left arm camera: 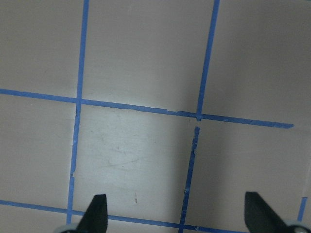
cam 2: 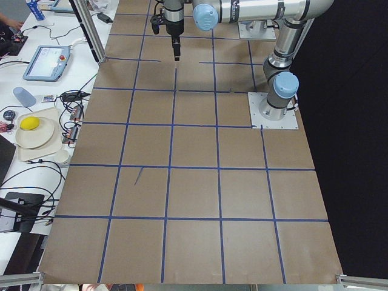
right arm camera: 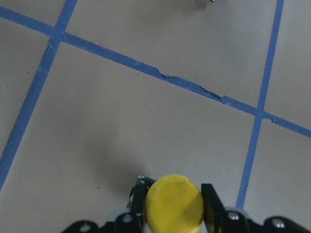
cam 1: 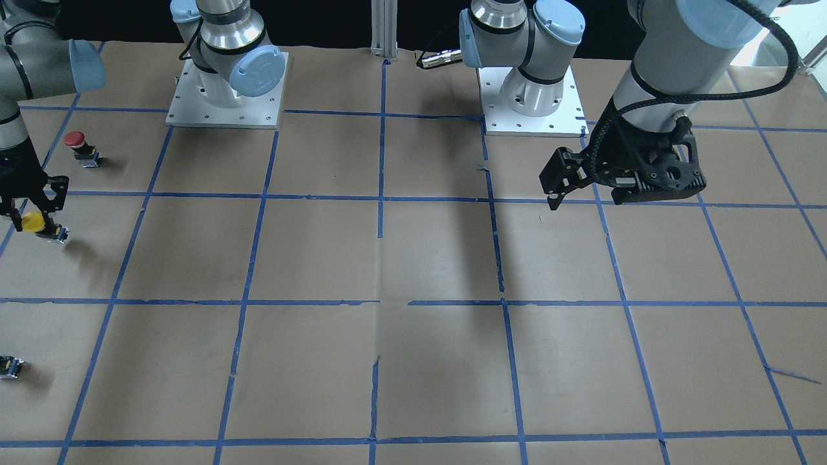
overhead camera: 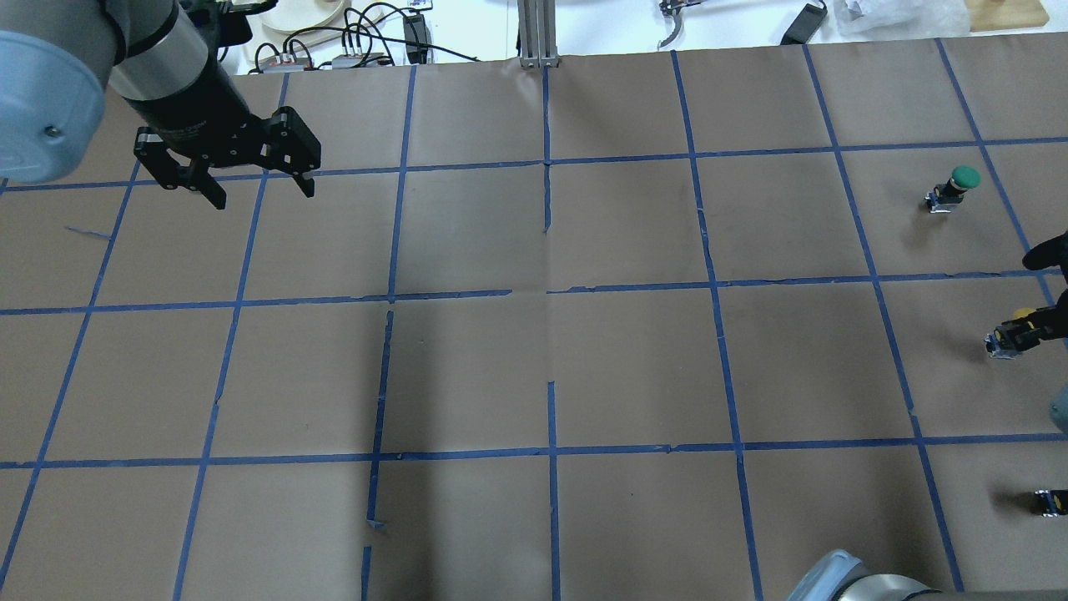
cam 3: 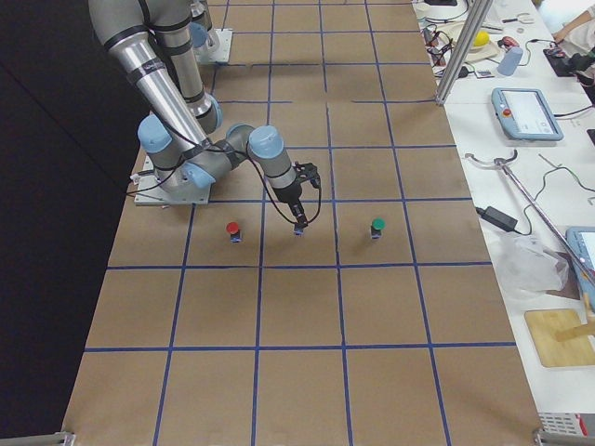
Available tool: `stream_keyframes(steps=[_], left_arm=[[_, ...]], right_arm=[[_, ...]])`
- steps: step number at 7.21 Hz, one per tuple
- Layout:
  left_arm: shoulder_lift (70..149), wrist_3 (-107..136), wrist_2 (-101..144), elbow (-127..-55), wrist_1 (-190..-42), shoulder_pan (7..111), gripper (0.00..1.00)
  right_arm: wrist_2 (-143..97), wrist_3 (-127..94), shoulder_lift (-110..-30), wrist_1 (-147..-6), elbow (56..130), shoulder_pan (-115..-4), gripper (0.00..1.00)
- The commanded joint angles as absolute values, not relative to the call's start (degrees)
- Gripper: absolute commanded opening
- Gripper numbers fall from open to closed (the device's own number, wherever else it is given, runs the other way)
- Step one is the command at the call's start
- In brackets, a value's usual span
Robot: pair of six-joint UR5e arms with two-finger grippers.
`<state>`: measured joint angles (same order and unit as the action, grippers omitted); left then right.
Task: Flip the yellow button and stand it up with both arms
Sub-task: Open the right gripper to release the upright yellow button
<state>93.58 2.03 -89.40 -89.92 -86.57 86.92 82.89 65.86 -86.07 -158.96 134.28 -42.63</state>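
The yellow button [cam 1: 33, 223] has a round yellow cap and a grey-black body, and sits at the table's end on my right side. My right gripper [cam 1: 29, 216] is shut on it, one finger on each side of the cap [right arm camera: 175, 204]. The button leans, its body [overhead camera: 1001, 342] pointing away from the gripper [overhead camera: 1043, 324]. It also shows small in the exterior right view [cam 3: 299, 226]. My left gripper [overhead camera: 263, 194] hangs open and empty above the table's far left part. Its fingertips [left arm camera: 97, 208] stand wide apart over bare paper.
A red-capped button [cam 1: 76, 141] stands near the right arm's base plate [cam 1: 226, 110]. A green-capped button [overhead camera: 959, 179] stands farther out on the same side. Blue tape lines grid the brown paper. Cables and trays lie beyond the far edge.
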Motion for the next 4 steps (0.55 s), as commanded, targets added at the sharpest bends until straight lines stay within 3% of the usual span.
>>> stream_keyframes(steps=[1,3,4], left_arm=[[93.34,0.97,-91.3,-90.88,-87.01,89.46,1.0],[92.82,-0.35,-92.37,-90.96,-86.92,89.56,1.0],[92.38,-0.35,-92.55,-91.14,-86.92,89.47,1.0]], right_arm=[[81.65,66.71,-83.6,-159.7,134.47,-42.01,0.23],[81.48,66.62,-83.41,-159.7,134.38,-41.92,0.24],[81.3,66.45,-83.41,-159.7,134.47,-41.92,0.41]])
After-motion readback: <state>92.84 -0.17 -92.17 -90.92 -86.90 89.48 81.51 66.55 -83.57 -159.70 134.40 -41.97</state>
